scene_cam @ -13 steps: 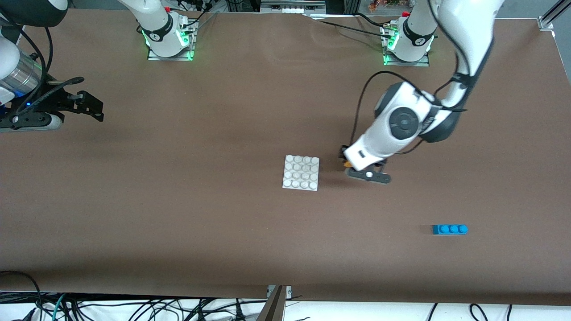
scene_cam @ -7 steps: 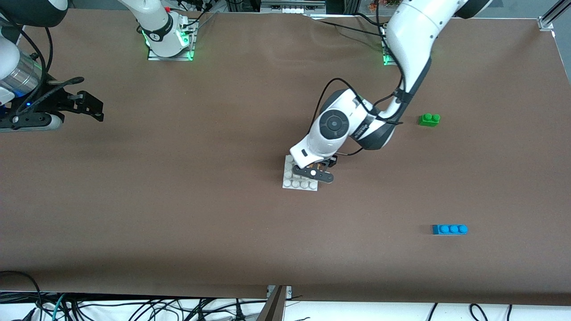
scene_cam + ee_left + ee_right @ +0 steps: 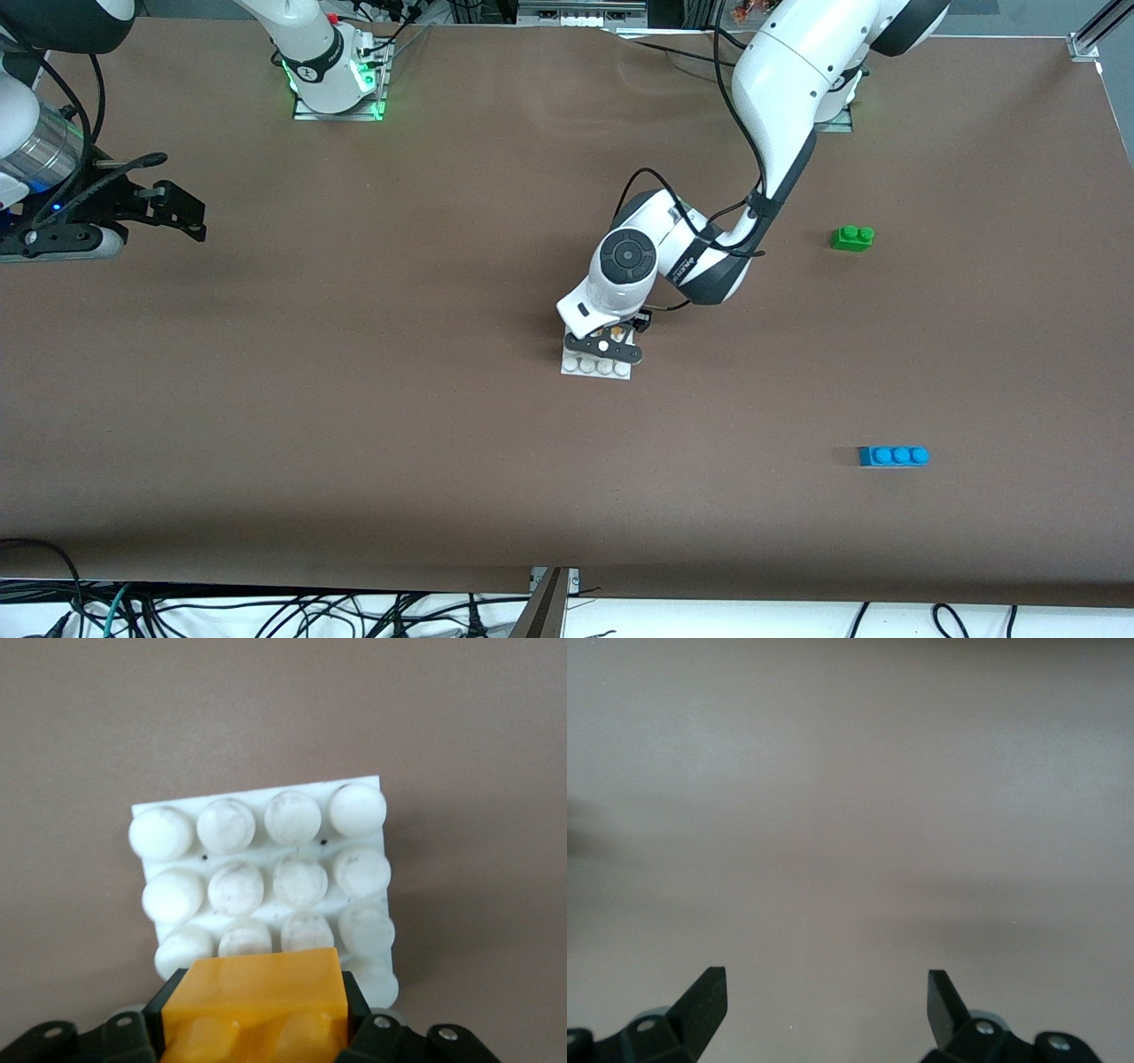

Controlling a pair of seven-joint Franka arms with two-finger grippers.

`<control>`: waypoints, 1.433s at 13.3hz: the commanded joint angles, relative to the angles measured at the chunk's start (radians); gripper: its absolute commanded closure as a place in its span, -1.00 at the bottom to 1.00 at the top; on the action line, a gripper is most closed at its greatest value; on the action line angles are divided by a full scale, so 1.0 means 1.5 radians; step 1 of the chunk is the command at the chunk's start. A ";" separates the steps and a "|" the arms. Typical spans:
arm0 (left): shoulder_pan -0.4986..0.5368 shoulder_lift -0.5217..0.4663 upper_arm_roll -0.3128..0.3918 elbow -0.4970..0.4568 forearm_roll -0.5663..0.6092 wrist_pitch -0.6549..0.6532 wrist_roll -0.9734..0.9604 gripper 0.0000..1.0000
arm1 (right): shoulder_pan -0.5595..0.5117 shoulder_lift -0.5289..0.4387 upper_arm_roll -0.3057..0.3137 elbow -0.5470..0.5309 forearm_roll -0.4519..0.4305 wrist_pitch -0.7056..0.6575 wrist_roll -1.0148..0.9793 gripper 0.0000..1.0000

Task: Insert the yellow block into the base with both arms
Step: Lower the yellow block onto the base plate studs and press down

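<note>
brown matting covers the bench [image 3: 372, 425], with cables hanging along the edge nearest the front camera. at the right arm's end of the bench, the right end effector [image 3: 173, 211] hangs over bare matting, its fingers [image 3: 700, 1001] spread wide apart with nothing between them; that arm waits. near the middle of the bench lies the base [image 3: 596, 365], flat on the matting, its white studs facing up. the left end effector [image 3: 611, 341] is over the base, clamped on the yellow block [image 3: 261, 997], which sits just above the studs along one edge of the base; whether block and studs touch cannot be told. toward the left arm's end lie a green brick [image 3: 852, 237] and, nearer the front camera, a blue brick [image 3: 893, 456], well apart.
</note>
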 commanded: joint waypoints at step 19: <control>-0.029 0.065 0.017 0.033 0.120 0.055 -0.012 1.00 | -0.004 0.005 0.005 0.015 -0.001 -0.009 0.001 -1.00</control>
